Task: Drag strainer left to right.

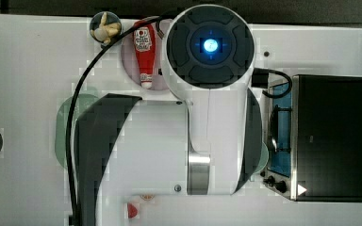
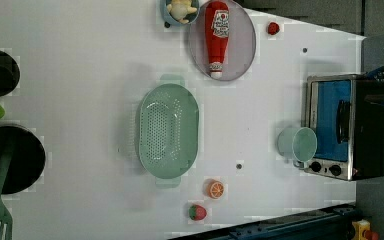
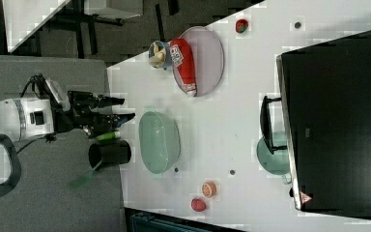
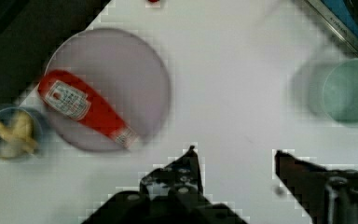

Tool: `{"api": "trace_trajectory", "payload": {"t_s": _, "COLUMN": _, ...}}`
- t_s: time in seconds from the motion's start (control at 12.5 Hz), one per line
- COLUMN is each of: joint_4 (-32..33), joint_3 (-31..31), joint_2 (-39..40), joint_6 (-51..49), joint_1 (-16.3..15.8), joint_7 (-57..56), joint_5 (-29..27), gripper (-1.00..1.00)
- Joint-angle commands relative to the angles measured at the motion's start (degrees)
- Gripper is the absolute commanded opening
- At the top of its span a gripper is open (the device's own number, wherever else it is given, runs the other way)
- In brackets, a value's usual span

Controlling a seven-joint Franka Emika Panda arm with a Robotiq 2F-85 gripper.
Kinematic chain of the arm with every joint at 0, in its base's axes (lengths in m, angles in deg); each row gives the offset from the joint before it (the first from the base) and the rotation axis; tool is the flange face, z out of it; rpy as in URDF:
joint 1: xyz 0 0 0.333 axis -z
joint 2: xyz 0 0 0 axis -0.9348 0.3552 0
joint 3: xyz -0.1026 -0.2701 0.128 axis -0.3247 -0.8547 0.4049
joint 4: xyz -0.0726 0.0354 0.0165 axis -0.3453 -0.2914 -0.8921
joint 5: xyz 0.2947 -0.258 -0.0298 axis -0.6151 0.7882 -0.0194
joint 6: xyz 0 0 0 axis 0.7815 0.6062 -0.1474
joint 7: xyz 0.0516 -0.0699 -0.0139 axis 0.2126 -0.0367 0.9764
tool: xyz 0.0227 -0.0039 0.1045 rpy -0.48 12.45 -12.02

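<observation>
Fingers spread apart, holding nothing, above the bench.
Top view: arm hides most of strainer; cup half-covered.

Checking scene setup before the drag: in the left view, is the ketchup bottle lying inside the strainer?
No, the ketchup bottle lies on a grey plate, apart from the strainer, which holds nothing.

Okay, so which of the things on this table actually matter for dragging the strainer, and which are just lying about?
For the job: strainer; gripper, open, holding nothing.

Lying about: ketchup bottle on its plate, mint cup, toaster oven, toy orange slice, strawberry.
</observation>
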Motion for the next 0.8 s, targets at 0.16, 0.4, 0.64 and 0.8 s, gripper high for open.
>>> {"api": "trace_trajectory", "payload": {"t_s": 0.16, "joint_4": 14.1, "joint_3": -2.9, "joint_2": -30.5, "joint_6": -16.3, "joint_1": 0.8, "joint_7": -0.8, "joint_5": -0.2, "gripper": 0.82}}
{"api": "trace_trajectory", "payload": {"t_s": 0.4, "joint_4": 14.2, "joint_3": -1.2, "joint_2": -29.9, "joint_6": -15.9, "joint_1": 0.3, "joint_7": -0.8, "joint_5": -1.0, "gripper": 1.00}}
{"api": "trace_trajectory", "payload": {"t_s": 0.64, "joint_4": 15.5, "joint_3": 4.7, "joint_2": -27.4, "joint_6": -12.1, "joint_1": -1.1, "joint_7": -0.2, "joint_5": -2.0, "gripper": 1.00}}
{"api": "trace_trajectory", "payload": {"t_s": 0.8, "joint_4": 17.1, "joint_3": 10.4, "joint_2": -24.6, "joint_6": -7.3, "joint_1": -1.6, "joint_7": 3.4, "joint_5": -2.1, "gripper": 1.00}}
